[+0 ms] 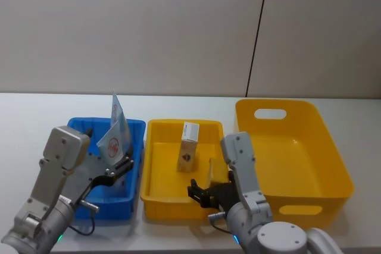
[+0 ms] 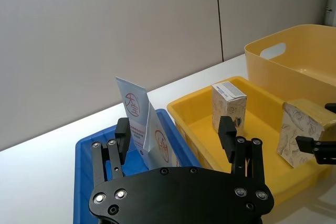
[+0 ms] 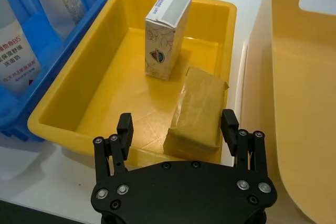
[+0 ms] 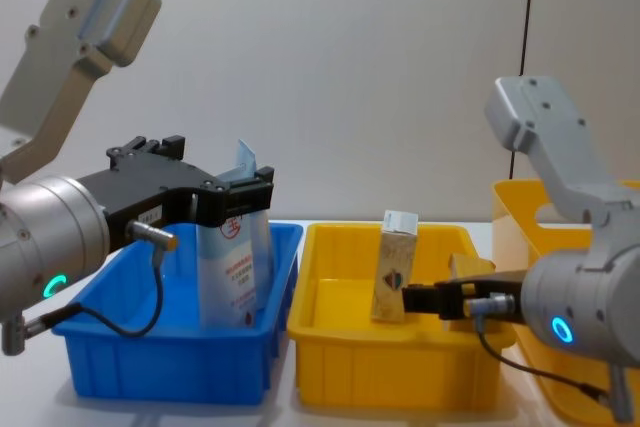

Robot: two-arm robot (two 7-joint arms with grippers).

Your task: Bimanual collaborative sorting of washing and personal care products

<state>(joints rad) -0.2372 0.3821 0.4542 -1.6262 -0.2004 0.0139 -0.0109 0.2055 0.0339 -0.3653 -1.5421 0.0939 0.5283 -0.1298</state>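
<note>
- The right end effector (image 3: 177, 118) sits low at the near edge of the small yellow tray (image 3: 100, 77), in the middle of the row of containers. Its fingers are spread wide apart.
- The near end of a tan block (image 3: 198, 106) lies between those fingers, closer to one finger than the other. I cannot tell whether either finger touches it.
- The tan block, wrapped in crinkled paper, rests inside the small yellow tray along the side nearest the large yellow bin.
- The left end effector (image 2: 175, 129) hangs over the blue bin (image 4: 165, 367) on the robot's left. Its fingers are also apart, gripping nothing.
- Two pale-blue-and-white pouches with round red logos stand upright in the blue bin, rising between the left fingers. The taller pouch (image 2: 132, 106) is just beside one finger, and the shorter pouch (image 2: 160, 142) leans against the taller one.
- Farther back in the small yellow tray, a beige speckled carton (image 3: 167, 35) stands upright, with a white label on its top. It is near the tan block but apart from it.
- The large yellow bin (image 1: 330, 147), with handle cut-outs, stands on the robot's right, just beside the tray.
- All three containers sit side by side on a white surface (image 1: 36, 111).
- A plain grey panelled wall (image 1: 119, 28) runs behind.
</note>
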